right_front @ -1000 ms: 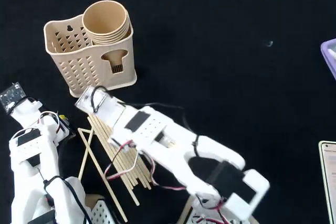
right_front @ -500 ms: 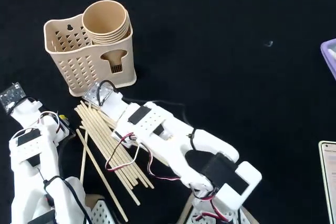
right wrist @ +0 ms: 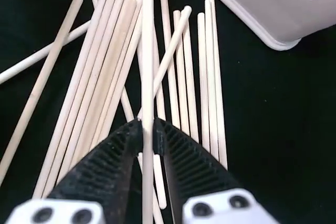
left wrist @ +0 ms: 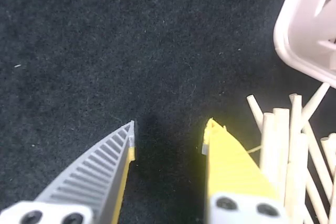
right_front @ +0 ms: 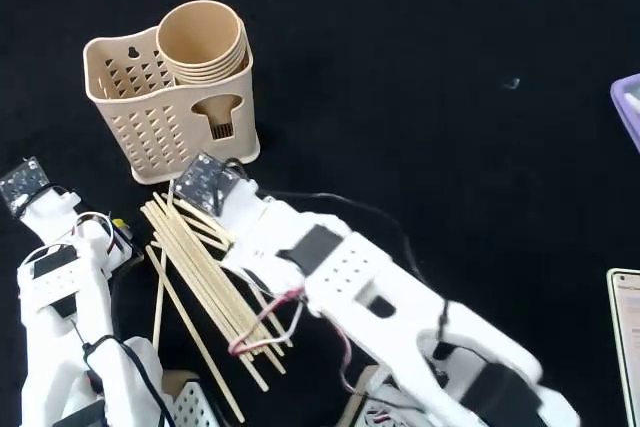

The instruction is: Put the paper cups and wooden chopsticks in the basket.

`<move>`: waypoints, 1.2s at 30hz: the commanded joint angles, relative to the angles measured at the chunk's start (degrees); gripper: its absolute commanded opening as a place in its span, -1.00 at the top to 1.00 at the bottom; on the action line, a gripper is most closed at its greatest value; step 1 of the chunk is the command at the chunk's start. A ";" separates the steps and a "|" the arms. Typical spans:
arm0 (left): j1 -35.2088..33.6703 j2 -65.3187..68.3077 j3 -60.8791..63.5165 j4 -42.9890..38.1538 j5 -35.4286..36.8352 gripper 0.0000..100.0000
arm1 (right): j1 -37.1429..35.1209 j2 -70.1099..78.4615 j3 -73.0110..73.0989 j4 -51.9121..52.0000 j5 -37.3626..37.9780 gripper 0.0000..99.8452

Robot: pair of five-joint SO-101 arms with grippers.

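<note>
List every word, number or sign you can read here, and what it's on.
No text is readable.
The white sheet at the high view's right edge bears faint print, too small to read.
The basket, paper cups and chopsticks show no lettering.

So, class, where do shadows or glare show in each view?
High view: the black cloth shows hardly any shadows. Left wrist view: a darker patch lies on the cloth between the hand's tips. Right wrist view: the white finger mounts are brightest; chopsticks evenly lit.
</note>
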 commanded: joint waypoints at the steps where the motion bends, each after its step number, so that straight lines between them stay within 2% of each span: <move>1: 0.13 -0.88 -0.13 -0.79 -0.18 0.57 | 0.79 -5.58 3.30 -3.69 -0.35 0.97; 6: 0.22 -0.88 -0.13 -0.79 -0.18 0.57 | -0.26 2.07 4.44 -10.99 -0.53 0.97; 11: 0.31 -0.88 -0.13 -0.79 -0.18 0.57 | -0.53 15.96 -3.91 -11.16 -5.54 0.95; 16: 0.13 -0.88 -0.13 -0.79 -0.18 0.57 | -0.53 24.57 -10.33 -7.91 -6.33 0.78; 26: 0.31 -0.97 -0.13 -0.79 -0.18 0.57 | -0.62 25.80 -12.00 -5.54 -6.42 0.79; 36: 0.31 -0.97 -0.13 -0.79 -0.18 0.57 | -4.04 25.89 -11.91 -5.54 -6.42 0.79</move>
